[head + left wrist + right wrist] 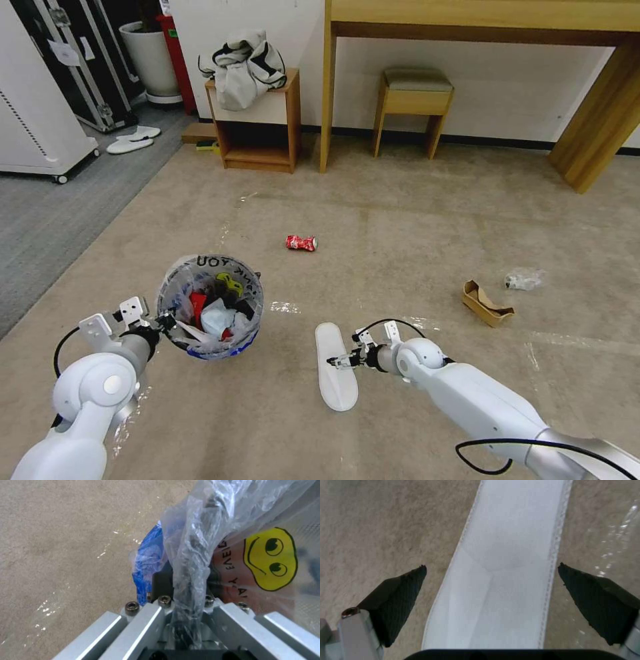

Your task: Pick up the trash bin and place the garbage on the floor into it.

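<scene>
The trash bin (212, 308), with a blue band and lined with a lettered clear bag, is tilted and holds several pieces of litter. My left gripper (164, 323) is shut on its rim; in the left wrist view the gripper (186, 580) pinches the bunched bag over the bin's blue wall (146, 562). My right gripper (344, 361) is open just above a white flat slipper (337, 377) on the beige floor (400, 213). In the right wrist view its fingers (403, 590) straddle the slipper (506, 555). A red soda can (301, 243), a cardboard scrap (487, 303) and a clear plastic wad (525, 279) lie farther off.
Along the far wall stand a wooden nightstand (260, 133) with clothes on it, a stool (413, 100) and a desk leg (597, 127). At far left, on grey flooring, are a white wheeled cabinet (33, 127), a planter pot (150, 60) and a pair of white slippers (133, 140).
</scene>
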You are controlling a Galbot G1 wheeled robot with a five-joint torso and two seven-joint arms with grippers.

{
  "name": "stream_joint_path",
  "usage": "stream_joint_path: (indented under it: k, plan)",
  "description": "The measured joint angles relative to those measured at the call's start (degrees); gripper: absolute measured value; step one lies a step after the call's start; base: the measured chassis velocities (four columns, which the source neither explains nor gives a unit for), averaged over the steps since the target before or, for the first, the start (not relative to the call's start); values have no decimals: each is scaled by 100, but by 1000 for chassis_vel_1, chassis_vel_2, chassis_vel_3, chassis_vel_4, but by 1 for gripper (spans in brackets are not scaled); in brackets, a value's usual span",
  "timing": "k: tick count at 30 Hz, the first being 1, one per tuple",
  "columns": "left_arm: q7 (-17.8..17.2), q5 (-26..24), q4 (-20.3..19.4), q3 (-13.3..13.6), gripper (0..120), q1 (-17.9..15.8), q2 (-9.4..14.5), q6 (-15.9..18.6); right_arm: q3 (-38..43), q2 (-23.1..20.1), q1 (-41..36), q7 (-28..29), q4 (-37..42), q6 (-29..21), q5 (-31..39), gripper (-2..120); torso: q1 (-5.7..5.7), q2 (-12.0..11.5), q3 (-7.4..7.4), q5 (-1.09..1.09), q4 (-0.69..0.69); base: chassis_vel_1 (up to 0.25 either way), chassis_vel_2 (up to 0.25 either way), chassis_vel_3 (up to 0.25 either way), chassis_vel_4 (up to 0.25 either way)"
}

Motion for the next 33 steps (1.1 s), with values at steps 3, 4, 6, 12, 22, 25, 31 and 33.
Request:
stream_joint_path:
  k: [3,4,6,12,22,25,31,33]
  plan:
    - [9,7,5,-1,0,9,5,-5,52,200,-2,-53,-236,98,-116,100,0,0,0,0,-1,0,0,0,0]
    - [15,8,8,-1,0,10,5,-7,83,365,0,-70,-385,145,-189,100,0,0,0,0,-1,0,0,0,0]
    - [18,17,10,0,0,10,4,-16,112,496,10,-84,-511,181,-267,100,0,1,-1,-2,-1,0,0,0,0]
    - [21,27,11,15,0,15,-5,-22,154,713,19,-95,-708,245,-420,100,-1,2,-2,-5,-5,0,0,0,0]
    - [36,26,11,-2,0,41,-20,-46,172,735,-28,-75,-740,248,-551,92,-1,3,-3,-3,-3,0,0,0,0]
    - [37,26,11,-2,0,40,-30,-50,176,716,-40,-61,-735,235,-567,86,-1,4,-3,-3,-3,0,0,0,0]
    - [41,23,8,-14,0,63,-38,-64,183,706,-72,10,-727,232,-610,70,-1,4,-2,-4,-3,0,0,0,0]
    - [41,23,7,-14,0,64,-39,-64,187,709,-76,25,-727,233,-613,68,-1,3,-2,-4,-3,0,0,0,0]
